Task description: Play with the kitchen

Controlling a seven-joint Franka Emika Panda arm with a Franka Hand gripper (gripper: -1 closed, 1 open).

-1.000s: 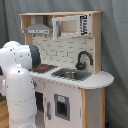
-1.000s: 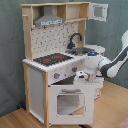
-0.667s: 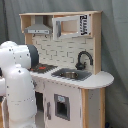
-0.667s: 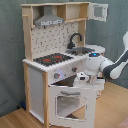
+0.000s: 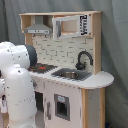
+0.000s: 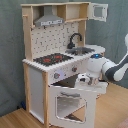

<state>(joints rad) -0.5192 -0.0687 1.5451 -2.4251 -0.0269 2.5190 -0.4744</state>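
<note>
Fingers' spread can't be told; gripper (image 6: 81, 80) sits at the kitchen's (image 6: 37, 75) opened oven door (image 6: 72, 102); no writing legible.

The first exterior view looks from close behind the arm (image 5: 17, 85), whose white bulk fills the first exterior view's left, and faces the kitchen (image 5: 75, 65) from its sink end. The second exterior view stands farther back, at the hob end, facing the oven front. Both exterior views share the kitchen's worktop, tap and hood.
</note>
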